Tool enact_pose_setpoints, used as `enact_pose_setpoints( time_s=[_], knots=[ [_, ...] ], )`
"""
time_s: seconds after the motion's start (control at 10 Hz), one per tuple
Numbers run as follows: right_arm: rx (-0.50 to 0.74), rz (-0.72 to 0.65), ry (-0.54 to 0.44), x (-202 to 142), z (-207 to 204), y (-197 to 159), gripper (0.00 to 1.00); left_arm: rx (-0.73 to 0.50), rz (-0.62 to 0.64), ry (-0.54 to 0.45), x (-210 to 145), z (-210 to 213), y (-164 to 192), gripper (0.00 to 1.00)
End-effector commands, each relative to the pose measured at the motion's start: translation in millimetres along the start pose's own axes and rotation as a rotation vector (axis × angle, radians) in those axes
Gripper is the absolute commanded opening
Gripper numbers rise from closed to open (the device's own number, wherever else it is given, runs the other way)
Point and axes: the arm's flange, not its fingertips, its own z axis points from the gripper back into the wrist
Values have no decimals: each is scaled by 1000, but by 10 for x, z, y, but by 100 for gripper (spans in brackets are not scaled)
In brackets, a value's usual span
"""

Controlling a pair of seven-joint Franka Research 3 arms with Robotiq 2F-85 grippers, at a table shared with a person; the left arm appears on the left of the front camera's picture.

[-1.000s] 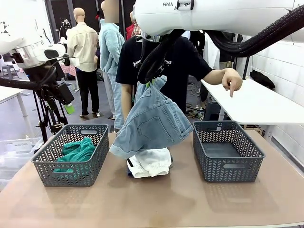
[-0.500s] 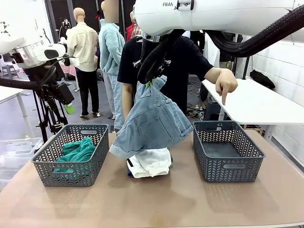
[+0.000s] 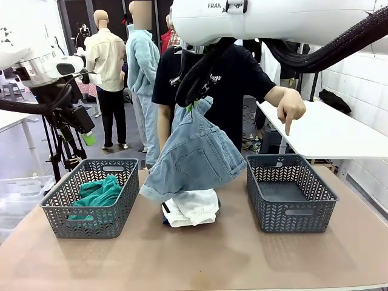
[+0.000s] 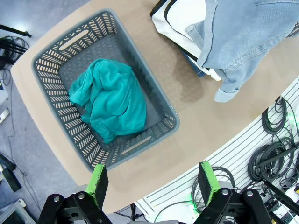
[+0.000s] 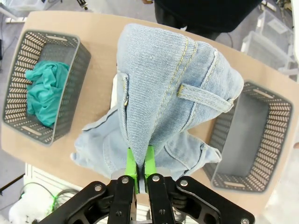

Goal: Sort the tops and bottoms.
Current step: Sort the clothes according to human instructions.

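Person's hand has dipped, finger aimed at the right basket; right gripper clamps the pale-blue denim aloft; left gripper hangs wide open, empty.

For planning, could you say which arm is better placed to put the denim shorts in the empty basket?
Probably right: the right gripper holds the shorts near that basket; the left gripper is open near the other basket.

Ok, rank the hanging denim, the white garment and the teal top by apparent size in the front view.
1. pale-blue denim, largest.
2-3. white garment and teal top: look alike, both partly hidden, so unranked.
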Motion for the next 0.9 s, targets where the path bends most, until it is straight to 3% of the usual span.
enact_pose_setpoints(
  time_s=[0.0, 0.3, 0.6, 0.8],
  knots=[
    [-13, 10, -27, -2, 195, -50, 0, -25, -15, -4, -17, 9, 16, 100],
    [-79, -75, -196, 86, 1045, -570, 0, -25, -15, -4, -17, 9, 16, 100],
    [-192, -175, -195, 11, 1500, -1169, 0, -25, -15, -4, -17, 9, 16, 100],
    [-224, -281, -165, -30, 1523, -1615, 0, -25, -15, -4, -17, 9, 16, 100]
  ],
)
